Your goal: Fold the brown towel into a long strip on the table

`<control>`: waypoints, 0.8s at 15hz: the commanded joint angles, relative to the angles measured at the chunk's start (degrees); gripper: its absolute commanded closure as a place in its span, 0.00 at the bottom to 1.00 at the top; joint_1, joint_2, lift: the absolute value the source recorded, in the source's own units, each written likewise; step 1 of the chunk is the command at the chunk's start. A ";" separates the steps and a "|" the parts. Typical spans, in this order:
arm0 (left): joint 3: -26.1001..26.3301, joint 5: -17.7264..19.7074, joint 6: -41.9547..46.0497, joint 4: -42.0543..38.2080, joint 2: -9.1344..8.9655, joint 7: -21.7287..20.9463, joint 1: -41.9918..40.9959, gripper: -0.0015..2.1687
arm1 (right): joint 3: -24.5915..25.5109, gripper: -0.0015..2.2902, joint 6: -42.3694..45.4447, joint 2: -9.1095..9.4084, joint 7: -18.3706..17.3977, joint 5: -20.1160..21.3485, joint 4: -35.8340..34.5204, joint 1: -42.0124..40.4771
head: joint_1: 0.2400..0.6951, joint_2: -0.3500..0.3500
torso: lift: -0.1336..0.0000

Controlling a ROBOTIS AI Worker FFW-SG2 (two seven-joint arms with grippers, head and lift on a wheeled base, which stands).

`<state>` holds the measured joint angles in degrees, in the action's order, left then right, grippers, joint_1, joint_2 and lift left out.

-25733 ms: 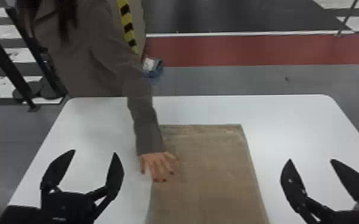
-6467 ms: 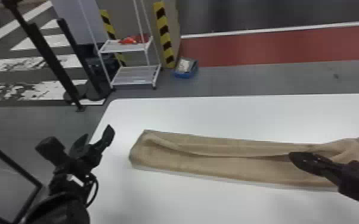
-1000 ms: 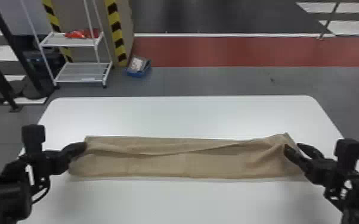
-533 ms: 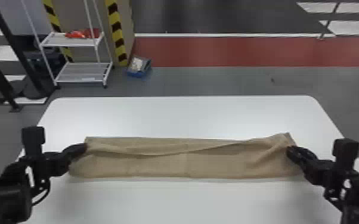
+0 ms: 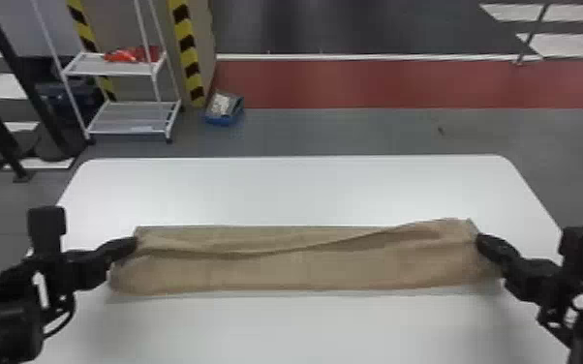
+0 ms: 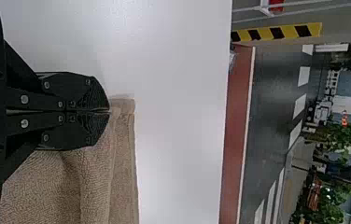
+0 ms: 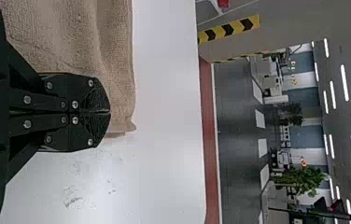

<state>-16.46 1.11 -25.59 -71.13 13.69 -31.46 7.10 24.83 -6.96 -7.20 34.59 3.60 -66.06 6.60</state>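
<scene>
Brown towel (image 5: 276, 273) folded into a long strip across the white table (image 5: 295, 193), a gripper at each end.
Its upper layer lies in a slanting, wavy fold, the far edge showing beyond it; at the left end the left gripper (image 5: 132, 243) has its fingers (image 6: 92, 95) closed on a corner; at the right end the right gripper (image 5: 483, 240) has its fingers (image 7: 94, 93) pressed together on the cloth; past the table stand a white shelf rack (image 5: 106, 72) and, on the floor nearby, a blue container (image 5: 222, 118).

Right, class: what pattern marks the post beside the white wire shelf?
Diagonal black and yellow stripes on the post; clearest in the head view.
</scene>
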 commanded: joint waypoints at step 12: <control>-3.76 -0.41 -6.54 -12.54 -3.41 0.78 -5.78 0.66 | 2.24 0.72 1.19 -0.80 1.45 -3.07 -6.36 -5.11 | 1.00 0.47 | 0.58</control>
<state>-20.60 0.64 -32.75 -83.67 10.58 -30.78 1.32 27.40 -6.21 -8.01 36.11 0.81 -72.50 1.54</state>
